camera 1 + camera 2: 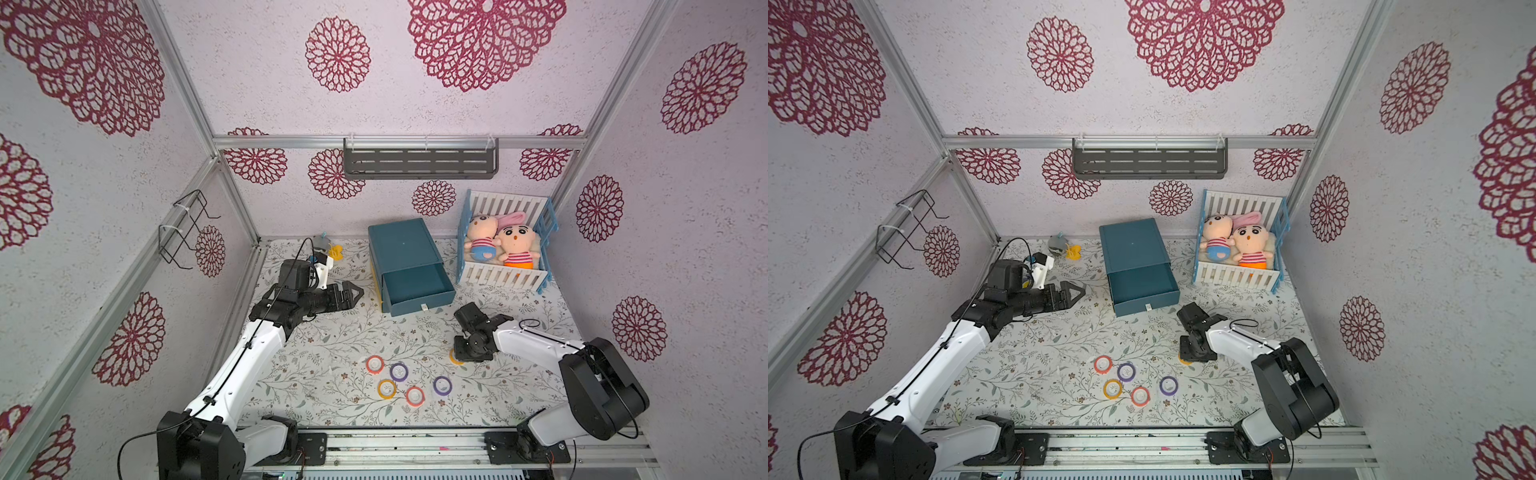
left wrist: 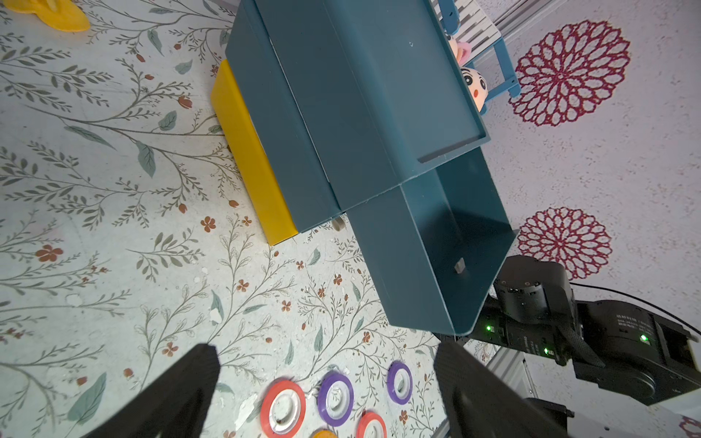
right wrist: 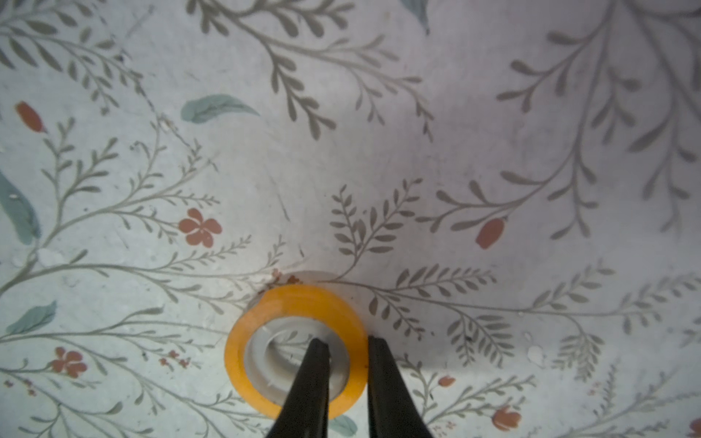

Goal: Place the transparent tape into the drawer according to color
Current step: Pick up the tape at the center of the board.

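At the yellow-orange tape ring (image 3: 288, 299) at lower centre of the right wrist view, your right gripper (image 3: 344, 339) straddles its wall, one jaw inside the core; the open blue drawer (image 1: 419, 305) lies up-left of it in a top view.

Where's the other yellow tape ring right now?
The yellow tape ring is under the right gripper, its wall between the fingers, just right of the five-ring cluster in a top view.
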Tool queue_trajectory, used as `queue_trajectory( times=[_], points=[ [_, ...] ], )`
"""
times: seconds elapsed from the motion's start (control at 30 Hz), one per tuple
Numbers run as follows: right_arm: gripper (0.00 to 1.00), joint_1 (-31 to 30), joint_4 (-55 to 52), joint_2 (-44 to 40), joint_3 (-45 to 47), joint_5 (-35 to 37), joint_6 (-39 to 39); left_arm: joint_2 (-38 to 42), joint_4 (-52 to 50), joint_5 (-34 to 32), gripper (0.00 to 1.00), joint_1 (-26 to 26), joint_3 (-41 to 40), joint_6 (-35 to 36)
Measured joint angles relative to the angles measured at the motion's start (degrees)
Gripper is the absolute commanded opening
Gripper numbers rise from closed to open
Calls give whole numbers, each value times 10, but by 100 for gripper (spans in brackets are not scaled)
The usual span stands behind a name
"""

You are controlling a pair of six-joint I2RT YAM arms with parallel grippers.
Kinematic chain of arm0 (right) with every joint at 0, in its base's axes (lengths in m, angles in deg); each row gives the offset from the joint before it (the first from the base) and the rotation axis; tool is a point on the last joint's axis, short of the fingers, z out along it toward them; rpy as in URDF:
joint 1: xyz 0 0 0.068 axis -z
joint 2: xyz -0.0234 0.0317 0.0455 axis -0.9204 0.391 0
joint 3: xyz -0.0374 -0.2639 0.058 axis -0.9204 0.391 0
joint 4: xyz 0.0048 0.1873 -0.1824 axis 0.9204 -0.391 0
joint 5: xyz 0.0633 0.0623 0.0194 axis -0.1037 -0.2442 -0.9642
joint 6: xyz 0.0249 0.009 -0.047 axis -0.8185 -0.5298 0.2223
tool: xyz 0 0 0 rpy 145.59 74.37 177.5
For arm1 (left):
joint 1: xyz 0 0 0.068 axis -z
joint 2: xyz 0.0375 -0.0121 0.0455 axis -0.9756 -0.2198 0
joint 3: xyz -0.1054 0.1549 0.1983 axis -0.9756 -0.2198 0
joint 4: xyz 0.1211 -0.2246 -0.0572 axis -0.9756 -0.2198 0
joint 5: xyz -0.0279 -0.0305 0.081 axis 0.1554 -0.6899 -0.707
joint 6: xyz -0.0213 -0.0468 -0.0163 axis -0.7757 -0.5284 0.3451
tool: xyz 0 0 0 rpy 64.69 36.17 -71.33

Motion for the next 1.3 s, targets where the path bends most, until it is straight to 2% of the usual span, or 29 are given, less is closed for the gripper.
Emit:
queue_trajectory(
  times=[0.23,0.33,0.83,1.3],
  points=[
    [12,-3,-30,20,-23,-2,13,0,-2,6,97,-3,0,1],
    [0,-3,-40,26,-30,-2,15,0,-2,10,97,-4,0,3],
    [0,-13,-47,19,-27,4,8,1,-3,16,97,-9,0,5],
    [0,-10,-127,-11,-25,-5,-12,8,-2,17,97,-10,0,5]
  ],
)
